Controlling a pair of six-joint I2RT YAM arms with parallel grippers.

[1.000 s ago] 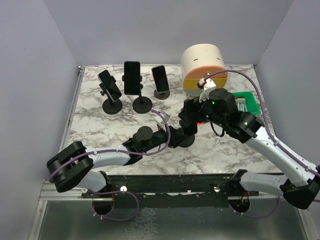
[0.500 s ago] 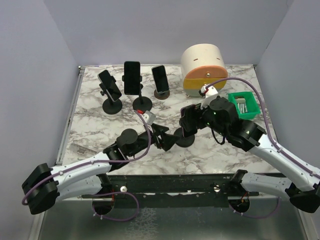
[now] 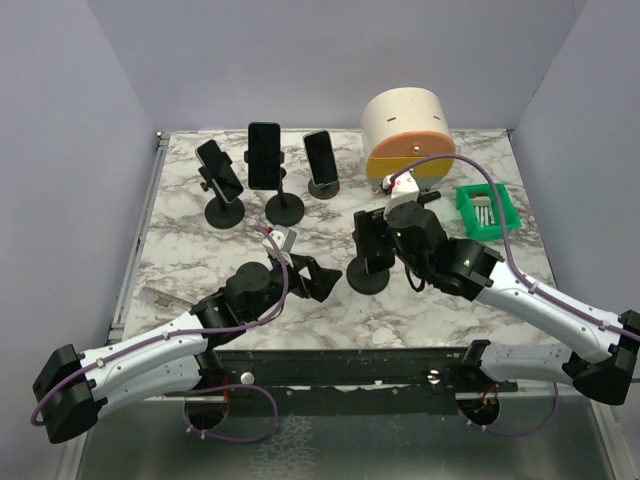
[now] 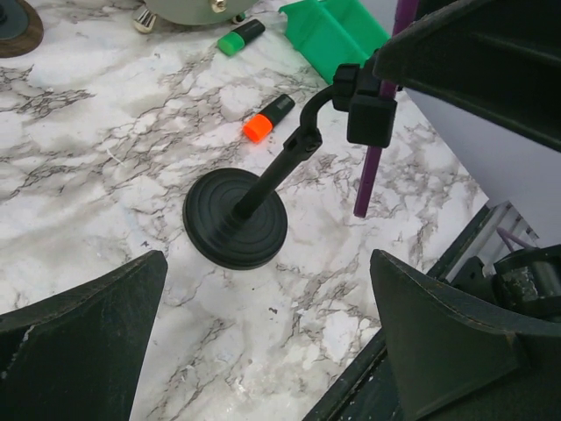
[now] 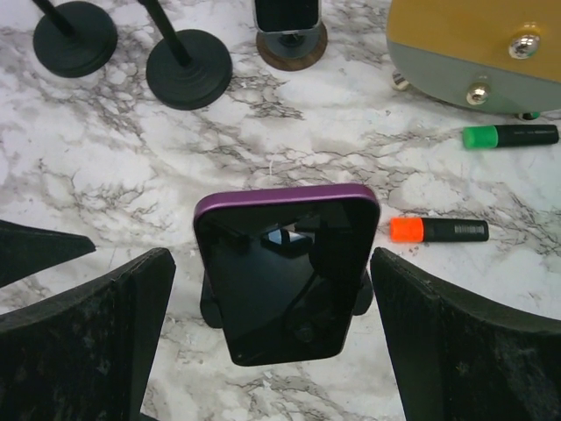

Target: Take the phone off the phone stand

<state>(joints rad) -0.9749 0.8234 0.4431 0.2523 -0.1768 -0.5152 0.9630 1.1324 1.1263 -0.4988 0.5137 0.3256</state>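
The phone (image 5: 287, 276), dark-screened in a purple case, sits upright in the clamp of the phone stand (image 3: 368, 278) near the middle of the marble table (image 3: 180, 250). It leans back slightly on the stand's angled stem.

The right gripper (image 5: 272, 259) is spread wide and grasps nothing. In its wrist view the phone lies squarely between the two fingers (image 5: 88, 338), one at about 8 o'clock of the phone and the other at about 4 o'clock. Bare marble shows on both sides, so neither finger touches the case. From above, the right gripper (image 3: 378, 232) sits right at the phone (image 3: 372, 240).

The left gripper (image 3: 312, 280) is also released and empty, its jaws well apart. It is well above the table with the stand's round base just beside it at about 3 o'clock. In the left wrist view the base (image 4: 235, 219) and the bent stem lie ahead at 12 o'clock, between the fingers but apart from them.

An orange highlighter (image 5: 438, 230) lies on the table at about 2 o'clock of the phone (a green highlighter (image 5: 510, 136) lies farther out the same way). A green basket (image 3: 487, 210) stands at 3 o'clock of the phone.
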